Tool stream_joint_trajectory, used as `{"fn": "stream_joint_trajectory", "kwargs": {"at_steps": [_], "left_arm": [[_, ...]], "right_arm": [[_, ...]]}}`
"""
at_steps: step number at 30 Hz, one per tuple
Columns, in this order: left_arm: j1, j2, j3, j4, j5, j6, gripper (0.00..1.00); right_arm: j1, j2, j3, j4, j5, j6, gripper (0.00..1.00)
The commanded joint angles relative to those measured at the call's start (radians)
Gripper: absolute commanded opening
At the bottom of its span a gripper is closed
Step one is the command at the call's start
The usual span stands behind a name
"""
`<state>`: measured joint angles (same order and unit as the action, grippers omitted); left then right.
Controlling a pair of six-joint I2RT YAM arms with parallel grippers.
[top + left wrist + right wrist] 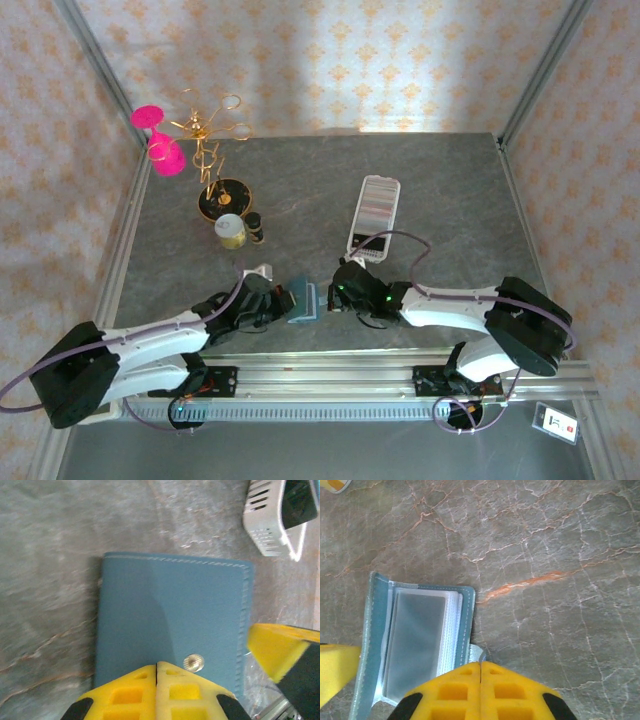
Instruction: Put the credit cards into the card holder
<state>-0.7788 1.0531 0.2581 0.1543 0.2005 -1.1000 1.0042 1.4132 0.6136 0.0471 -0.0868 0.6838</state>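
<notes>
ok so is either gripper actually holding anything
Cannot tell for sure: the left gripper is shut at the cover edge of the card holder, by the snap; the right gripper shut at its clasp tab.

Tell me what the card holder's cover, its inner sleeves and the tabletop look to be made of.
The card holder cover: teal leather or faux leather, matte, judging by the stitched edge and metal snap stud. Its inner sleeves: clear glossy plastic, see-through with glare. The tabletop: grey marble-look with orange veins; stone or printed laminate, cannot tell.
</notes>
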Motion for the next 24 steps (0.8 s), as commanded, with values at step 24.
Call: {"fn": "stream_joint_trajectory", "kwargs": {"at_steps": [24], "left_arm": [[-0.02, 0.024, 0.021, 0.041, 0.025, 0.003, 0.0]], "right_arm": [[-0.003, 0.095, 0.141, 0.007, -0.081, -0.007, 0.0]]}}
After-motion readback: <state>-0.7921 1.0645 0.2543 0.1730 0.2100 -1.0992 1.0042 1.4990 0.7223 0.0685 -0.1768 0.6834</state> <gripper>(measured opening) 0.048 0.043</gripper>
